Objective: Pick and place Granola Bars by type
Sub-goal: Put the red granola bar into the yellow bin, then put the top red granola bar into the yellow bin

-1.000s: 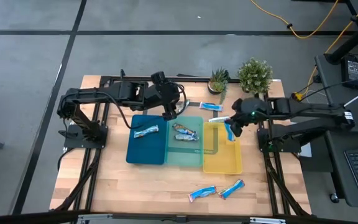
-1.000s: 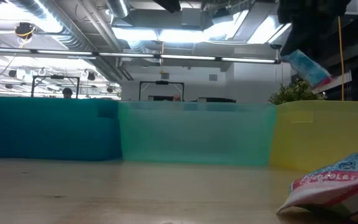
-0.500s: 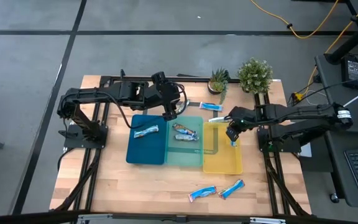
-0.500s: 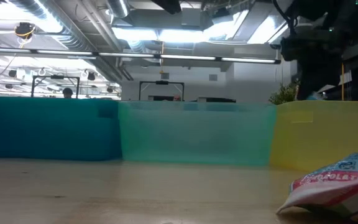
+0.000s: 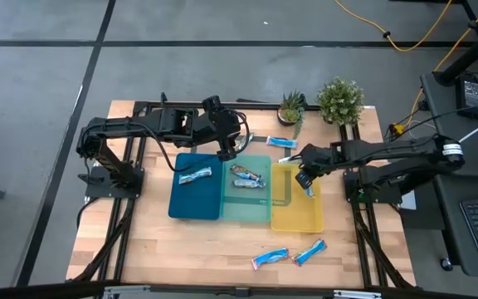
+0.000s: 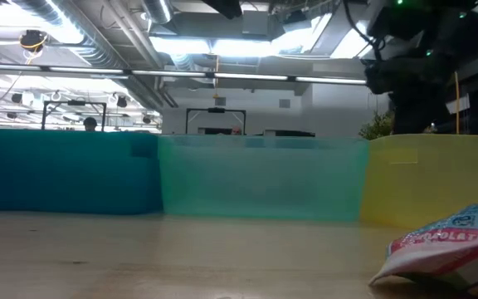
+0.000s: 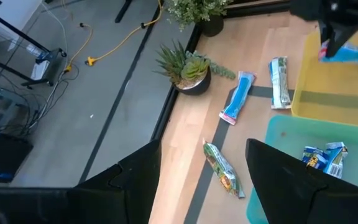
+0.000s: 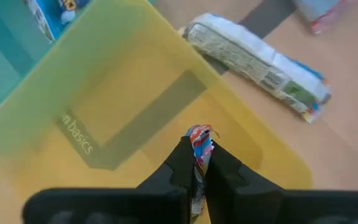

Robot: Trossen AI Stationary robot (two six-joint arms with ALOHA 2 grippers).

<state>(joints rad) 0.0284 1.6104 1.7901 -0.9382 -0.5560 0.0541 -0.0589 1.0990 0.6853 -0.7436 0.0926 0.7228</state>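
Note:
My right gripper (image 5: 304, 177) is low over the far part of the yellow tray (image 5: 297, 218), shut on a blue granola bar (image 5: 308, 188). In the low view the gripper (image 6: 405, 83) reaches behind the yellow wall (image 6: 434, 178), which hides the bar. My left gripper (image 5: 226, 151) hangs open above the far edge of the dark-blue tray (image 5: 196, 199) and teal tray (image 5: 247, 203). One blue bar (image 5: 195, 175) lies in the dark-blue tray, and silvery-brown bars (image 5: 247, 176) lie in the teal one. Three bars (image 7: 237, 98) (image 7: 279, 91) (image 7: 222, 169) lie on the table beyond the trays. My right gripper pinches the blue bar's crimped wrapper end (image 8: 197, 138) between its two fingers (image 8: 180, 163), coming from above and pointing down. The bar hangs below the fingers inside the yellow tray. Whether its lower end touches the tray floor I cannot tell.
Two more blue bars (image 5: 270, 258) (image 5: 309, 252) lie on the wood near the table's near edge; one (image 6: 446, 245) fills the low view's foreground. Two potted plants (image 5: 291, 108) (image 5: 339, 100) stand at the far edge. The trays sit side by side mid-table.
My right gripper has gone down into the yellow tray and shifted slightly toward the table's left, carrying the blue bar. The bar, which showed above the tray's wall in the low view, has dropped behind it.

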